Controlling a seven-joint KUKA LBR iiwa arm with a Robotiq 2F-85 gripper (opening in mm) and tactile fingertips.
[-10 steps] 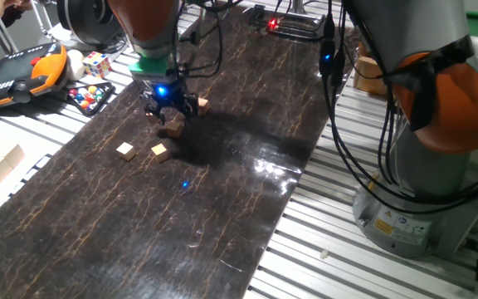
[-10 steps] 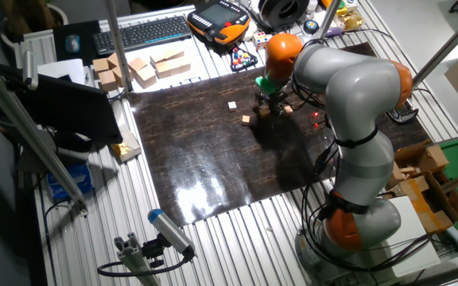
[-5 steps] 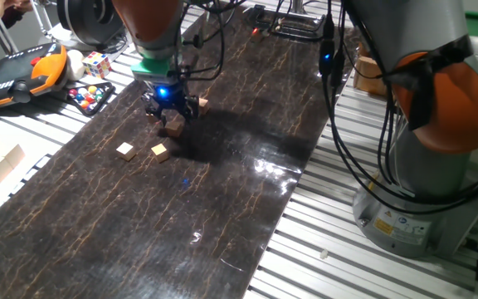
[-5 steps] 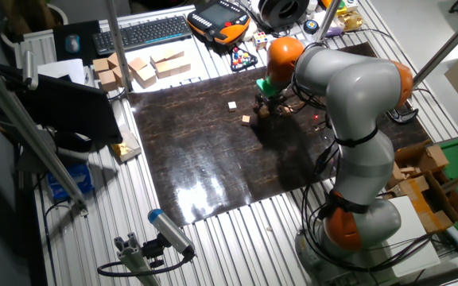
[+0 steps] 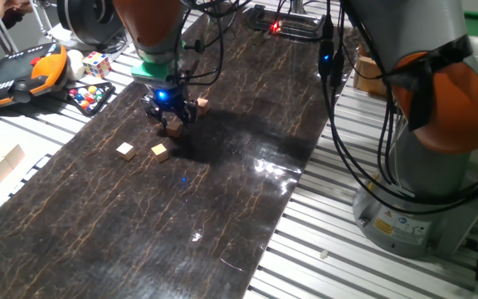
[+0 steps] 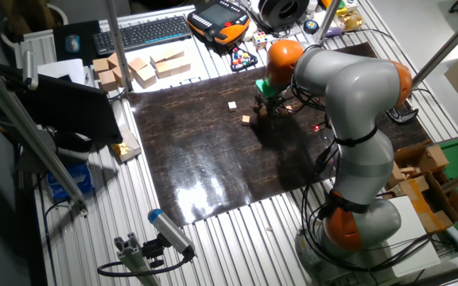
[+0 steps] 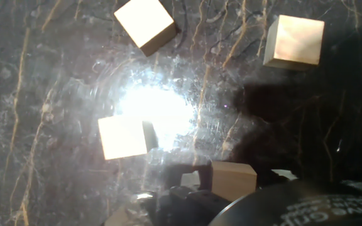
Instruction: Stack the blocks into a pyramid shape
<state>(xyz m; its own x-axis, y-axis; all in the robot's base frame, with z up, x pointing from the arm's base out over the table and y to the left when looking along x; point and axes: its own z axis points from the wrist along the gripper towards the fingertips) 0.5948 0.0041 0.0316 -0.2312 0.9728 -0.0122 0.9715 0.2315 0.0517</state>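
A: Where's the gripper (image 5: 171, 117)?
B: Low over the dark mat (image 5: 222, 191), at the cluster of blocks on its far side, near the puzzle cube (image 5: 96, 63) edge. Blue light on the hand is lit.

A: Holding anything?
B: Not yet. In the hand view a tan cube (image 7: 234, 180) sits right at the fingers, bottom of frame. In the fixed view a cube sits under the hand between the dark fingers. The jaws are not clamped on it yet, just straddling it; the fingers are in glare and shadow.

A: Other blocks?
B: Hand view shows three on the mat below: one upper left (image 7: 146, 24), one upper right (image 7: 293, 41), one nearer, left of the one at the fingers. All apart, none stacked. Two of these cubes (image 5: 124, 150) (image 5: 160, 151) lie on the mat on the near side of the gripper, close to the one under it. Another one (image 5: 202, 104) just beside the hand, far side.

A: So no pyramid yet?
B: None visible. My read: it's gathering cubes close together here as a base row, hence the hand staying low at the cluster. The near-side pair will need fetching.
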